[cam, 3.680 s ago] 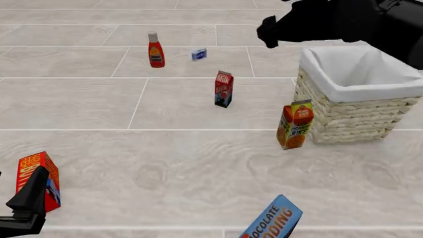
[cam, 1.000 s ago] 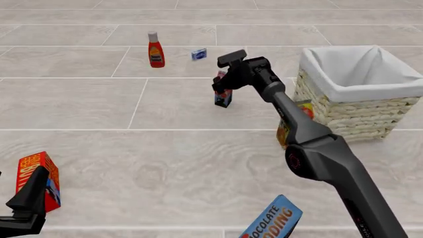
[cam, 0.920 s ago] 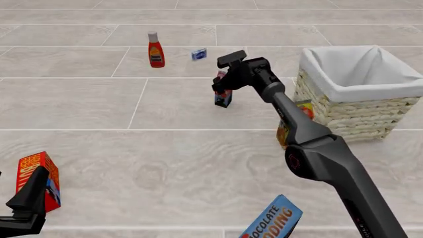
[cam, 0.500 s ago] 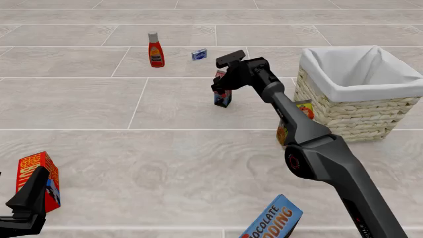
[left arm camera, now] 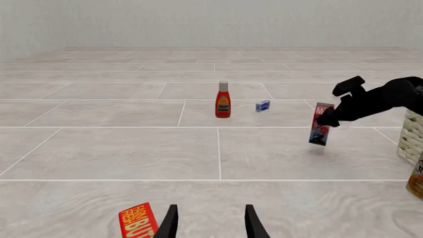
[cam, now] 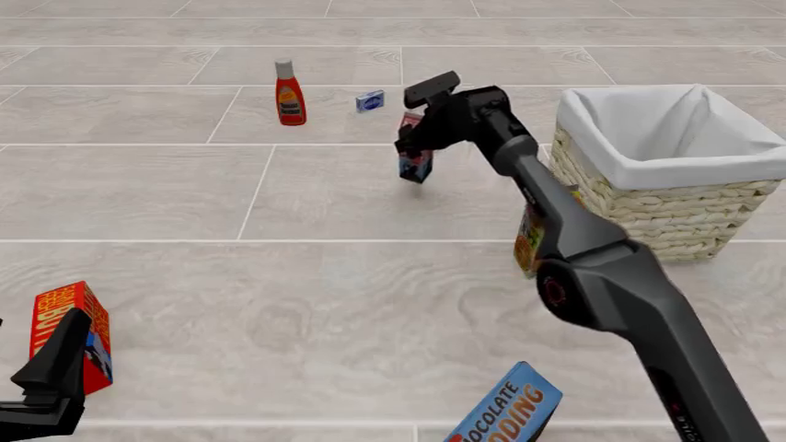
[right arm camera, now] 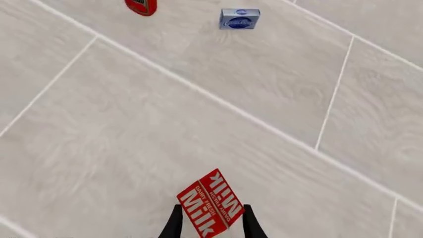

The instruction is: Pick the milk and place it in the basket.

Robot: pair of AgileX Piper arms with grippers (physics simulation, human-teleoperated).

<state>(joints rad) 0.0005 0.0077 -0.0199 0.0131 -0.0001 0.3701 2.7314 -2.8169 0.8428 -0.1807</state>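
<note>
The milk (cam: pixel 415 157), a small red and dark blue carton, hangs tilted a little above the floor, left of the basket (cam: pixel 651 216). My right gripper (cam: pixel 413 140) is shut on its upper part. In the right wrist view the milk (right arm camera: pixel 210 203) sits between the two fingers (right arm camera: pixel 174 224). The left wrist view shows the milk (left arm camera: pixel 320 128) off the floor with its shadow underneath. The wicker basket with its white liner stands at the right. My left gripper (left arm camera: pixel 210 224) is open and holds nothing, low at the near left beside a red box (left arm camera: pixel 138 224).
A ketchup bottle (cam: pixel 289 92) and a small blue box (cam: pixel 370 100) stand behind the milk. The orange juice carton (cam: pixel 525 247) is mostly hidden behind my right arm, in front of the basket. A chocolate pudding box (cam: pixel 506 407) lies at the near edge, and the red box (cam: pixel 76 318) at near left.
The right gripper has risen with the milk, which now hangs tilted off the floor and a little farther back. The left arm has not moved.
</note>
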